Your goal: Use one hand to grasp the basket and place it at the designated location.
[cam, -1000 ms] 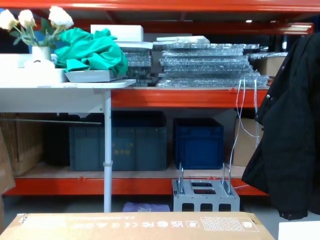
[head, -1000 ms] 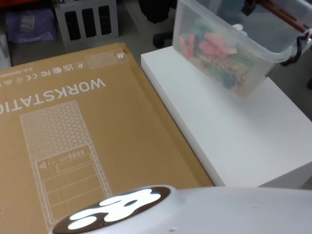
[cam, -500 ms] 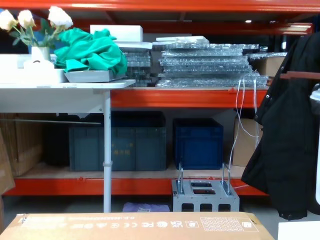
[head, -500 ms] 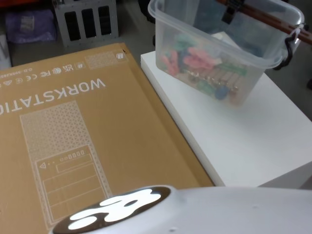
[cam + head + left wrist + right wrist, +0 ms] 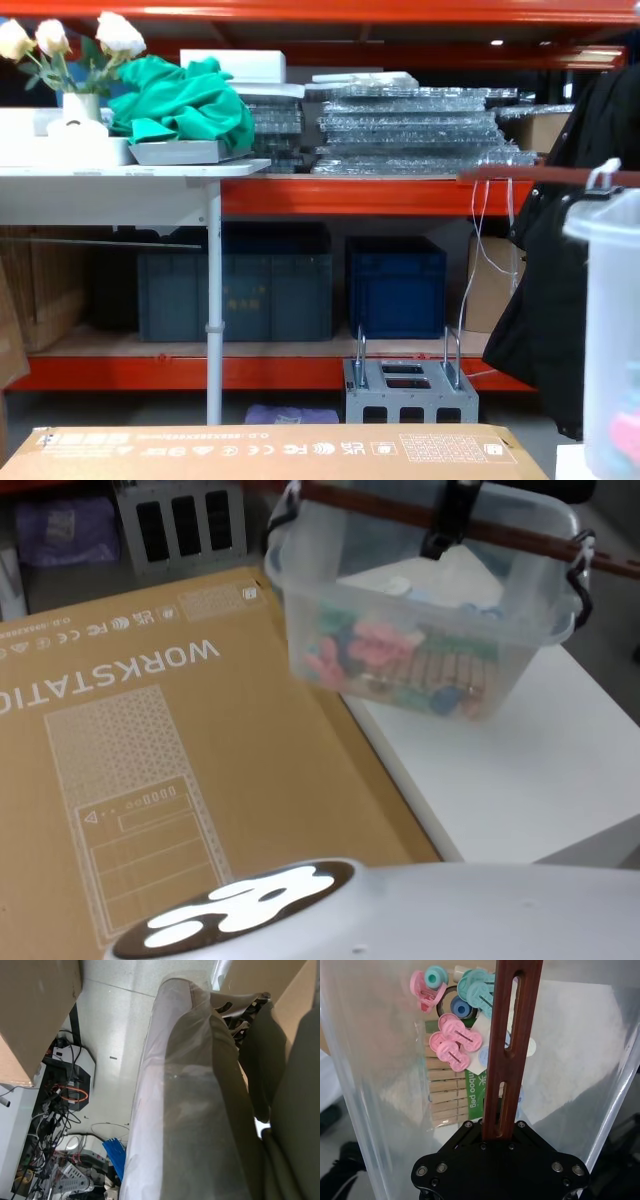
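Above white table's [image 5: 520, 770] far left corner, basket [image 5: 420, 630] is hanging in air, partly overlapping cardboard box [image 5: 150, 730]. Right gripper [image 5: 498, 1136] is clamping brown handle [image 5: 520, 535]. Pickup looking done; setting down remaining. Left arm idling at robot's side.

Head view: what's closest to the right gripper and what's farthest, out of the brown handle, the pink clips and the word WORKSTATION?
1. Brown handle: clamped in the right gripper, above the basket.
2. Pink clips: below the gripper, inside the basket.
3. WORKSTATION word: off to the robot's left, on the cardboard box.
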